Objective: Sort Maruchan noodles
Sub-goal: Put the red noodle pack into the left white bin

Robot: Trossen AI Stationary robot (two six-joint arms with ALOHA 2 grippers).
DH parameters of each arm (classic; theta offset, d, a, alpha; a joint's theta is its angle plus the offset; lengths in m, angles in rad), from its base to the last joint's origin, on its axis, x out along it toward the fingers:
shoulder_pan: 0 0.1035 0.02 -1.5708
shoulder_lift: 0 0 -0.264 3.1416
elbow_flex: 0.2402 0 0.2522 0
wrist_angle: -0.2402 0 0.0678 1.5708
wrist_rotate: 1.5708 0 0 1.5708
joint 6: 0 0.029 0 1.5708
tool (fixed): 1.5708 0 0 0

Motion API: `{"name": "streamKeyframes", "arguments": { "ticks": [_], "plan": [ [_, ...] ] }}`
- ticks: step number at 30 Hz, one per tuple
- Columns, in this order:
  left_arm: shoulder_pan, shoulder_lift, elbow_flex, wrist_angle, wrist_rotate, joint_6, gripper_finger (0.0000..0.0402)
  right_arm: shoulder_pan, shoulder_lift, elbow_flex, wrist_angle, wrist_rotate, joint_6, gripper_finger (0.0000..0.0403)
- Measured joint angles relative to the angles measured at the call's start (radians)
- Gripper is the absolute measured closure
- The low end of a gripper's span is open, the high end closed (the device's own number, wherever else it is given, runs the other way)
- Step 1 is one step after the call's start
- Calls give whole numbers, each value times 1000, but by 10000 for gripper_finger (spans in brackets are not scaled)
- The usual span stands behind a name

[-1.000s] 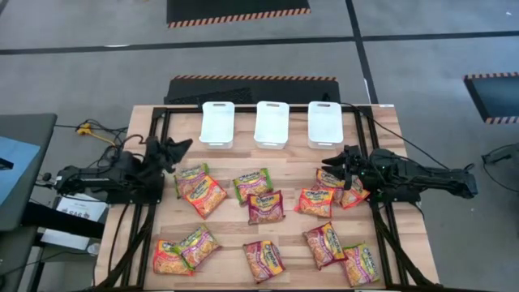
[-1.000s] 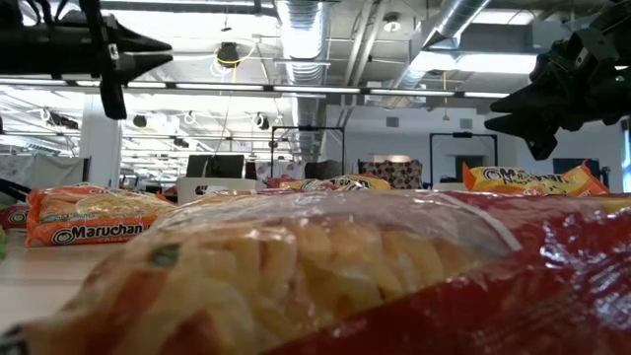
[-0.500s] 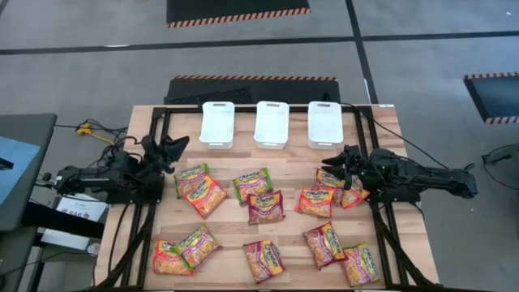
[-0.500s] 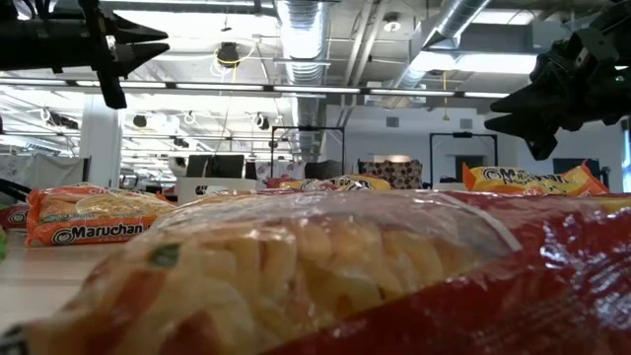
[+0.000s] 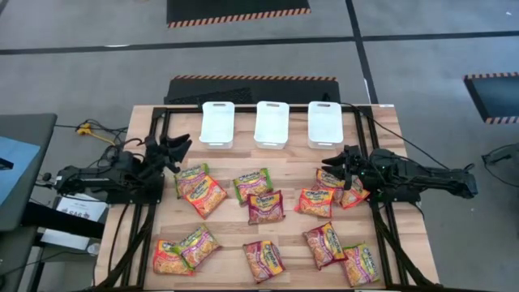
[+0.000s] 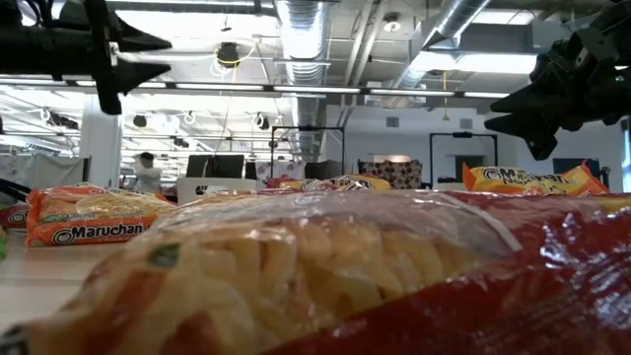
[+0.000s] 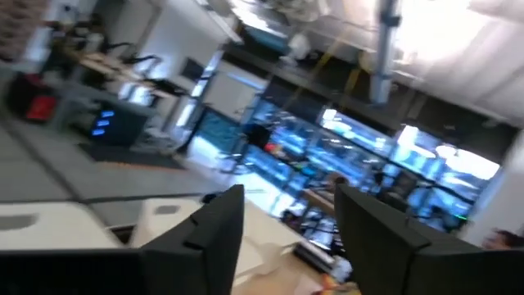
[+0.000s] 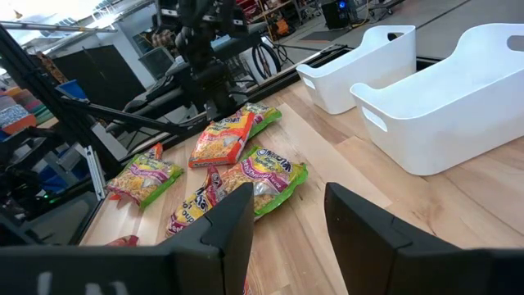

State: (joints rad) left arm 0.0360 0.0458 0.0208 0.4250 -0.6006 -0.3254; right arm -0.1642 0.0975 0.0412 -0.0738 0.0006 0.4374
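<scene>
Several Maruchan noodle packets lie flat on the wooden table [image 5: 231,227], among them an orange one [image 5: 206,197], a green-edged one [image 5: 252,183] and a maroon one [image 5: 266,207]. In the low view a red-edged packet [image 6: 325,286] fills the foreground. My left gripper [image 5: 180,148] hovers open above the table's left side, between the leftmost bin and the nearest packets [image 5: 191,177]. My right gripper [image 5: 331,162] hangs open over the right side, just above an orange packet [image 5: 336,185]. Neither has anything between its fingers [image 7: 217,225] [image 8: 233,215].
Three white bins [image 5: 217,124] [image 5: 272,124] [image 5: 323,124] stand in a row along the far edge. A black frame [image 5: 154,122] borders the table. Bare wood shows between the two rows of packets [image 5: 235,231] and in front of the bins.
My left gripper has opened: its fingertips, nearly together a second ago, now stand well apart. It stays high over the table's left side. My right gripper and the packets have kept still.
</scene>
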Motion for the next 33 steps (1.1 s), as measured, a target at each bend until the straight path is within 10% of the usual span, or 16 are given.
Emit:
{"name": "streamKeyframes", "arguments": {
  "ticks": [15, 33],
  "plan": [
    [0, 98, 192, -67, 64, -45, 219, 0, 0, -4, 80, 2, 33, 227],
    [0, 571, 776, -746, 72, -182, 220, -2, 0, -2, 297, 29, 146, 227]
  ]
}}
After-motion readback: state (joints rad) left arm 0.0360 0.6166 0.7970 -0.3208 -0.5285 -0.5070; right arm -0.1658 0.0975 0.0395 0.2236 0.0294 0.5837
